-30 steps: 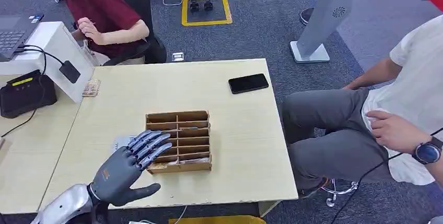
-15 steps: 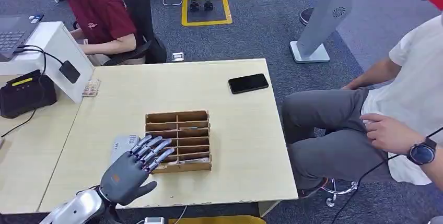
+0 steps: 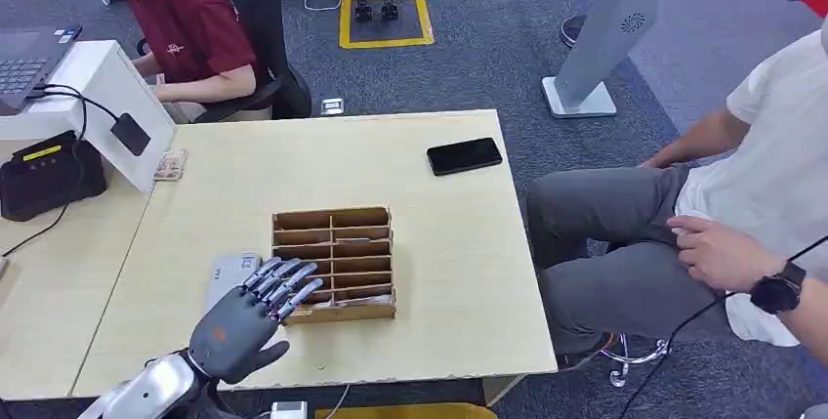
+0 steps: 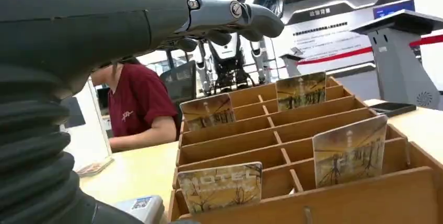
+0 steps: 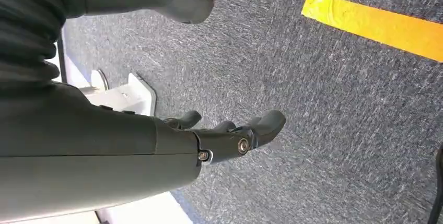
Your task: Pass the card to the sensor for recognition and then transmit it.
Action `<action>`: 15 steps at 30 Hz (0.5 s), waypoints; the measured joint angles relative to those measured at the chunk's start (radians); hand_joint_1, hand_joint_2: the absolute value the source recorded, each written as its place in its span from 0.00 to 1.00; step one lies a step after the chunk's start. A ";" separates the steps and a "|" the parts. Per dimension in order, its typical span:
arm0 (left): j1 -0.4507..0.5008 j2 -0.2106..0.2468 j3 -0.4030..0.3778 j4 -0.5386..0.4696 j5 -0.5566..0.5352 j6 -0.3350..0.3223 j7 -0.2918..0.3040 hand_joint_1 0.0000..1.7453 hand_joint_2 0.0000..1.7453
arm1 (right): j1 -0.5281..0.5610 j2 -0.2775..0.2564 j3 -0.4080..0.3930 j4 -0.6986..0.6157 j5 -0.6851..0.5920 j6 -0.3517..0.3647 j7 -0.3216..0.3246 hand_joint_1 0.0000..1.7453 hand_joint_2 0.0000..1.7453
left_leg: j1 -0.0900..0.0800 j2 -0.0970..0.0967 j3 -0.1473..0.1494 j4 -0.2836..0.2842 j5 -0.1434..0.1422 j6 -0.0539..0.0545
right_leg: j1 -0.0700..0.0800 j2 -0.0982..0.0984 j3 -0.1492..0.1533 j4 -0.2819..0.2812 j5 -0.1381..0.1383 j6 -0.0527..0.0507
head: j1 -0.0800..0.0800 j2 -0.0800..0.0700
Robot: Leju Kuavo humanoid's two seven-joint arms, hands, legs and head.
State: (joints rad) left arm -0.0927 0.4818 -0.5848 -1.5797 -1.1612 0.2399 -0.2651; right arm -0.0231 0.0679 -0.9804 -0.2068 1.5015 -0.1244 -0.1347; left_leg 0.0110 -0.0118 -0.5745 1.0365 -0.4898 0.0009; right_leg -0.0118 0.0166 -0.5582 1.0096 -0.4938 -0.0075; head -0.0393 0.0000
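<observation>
Grey carpet surrounds a pale wooden table point(image 3: 459, 272) bearing a wooden card rack point(image 3: 335, 265) of divided slots; the left wrist view shows 4 hotel cards standing in it, the nearest card point(image 4: 220, 186) in the front row. Left hand point(image 3: 246, 315) hovers at the rack's left front corner, fingers point(image 3: 283, 280) extended close together and holding nothing, above a white card reader point(image 3: 227, 272) lying just left of the rack. Right hand point(image 5: 156, 145) hangs over the carpet, fingers loosely apart and empty. Beyond the rack to the right lies a black phone point(image 3: 464, 155); right of the table sits a person in a white shirt point(image 3: 771, 175)
</observation>
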 joint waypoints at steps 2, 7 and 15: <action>0.000 -0.002 0.000 0.007 0.000 0.000 0.000 0.00 1.00 | 0.000 0.000 0.000 0.000 0.000 -0.002 0.000 0.00 1.00 | 0.000 0.000 0.000 0.000 0.000 0.000 | 0.000 0.000 0.000 0.000 0.000 0.000 | 0.000 0.000; 0.000 -0.003 0.000 0.015 0.004 0.000 0.001 0.00 1.00 | 0.000 0.000 0.000 0.000 0.000 -0.004 0.003 0.00 1.00 | 0.000 0.000 0.000 0.000 0.000 0.000 | 0.000 0.000 0.000 0.000 0.000 0.000 | 0.000 0.000; 0.004 -0.021 0.000 0.033 0.073 -0.019 -0.008 0.00 1.00 | 0.000 0.000 -0.002 0.000 0.001 -0.003 0.003 0.00 1.00 | 0.000 0.000 0.000 0.000 0.000 0.000 | 0.000 0.000 0.000 0.000 0.000 0.000 | 0.000 0.000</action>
State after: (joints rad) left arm -0.0886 0.4604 -0.5848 -1.5465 -1.0883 0.2209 -0.2735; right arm -0.0233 0.0683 -0.9827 -0.2068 1.5023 -0.1270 -0.1316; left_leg 0.0109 -0.0119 -0.5746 1.0365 -0.4898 0.0009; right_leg -0.0118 0.0165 -0.5581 1.0096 -0.4938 -0.0075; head -0.0389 0.0000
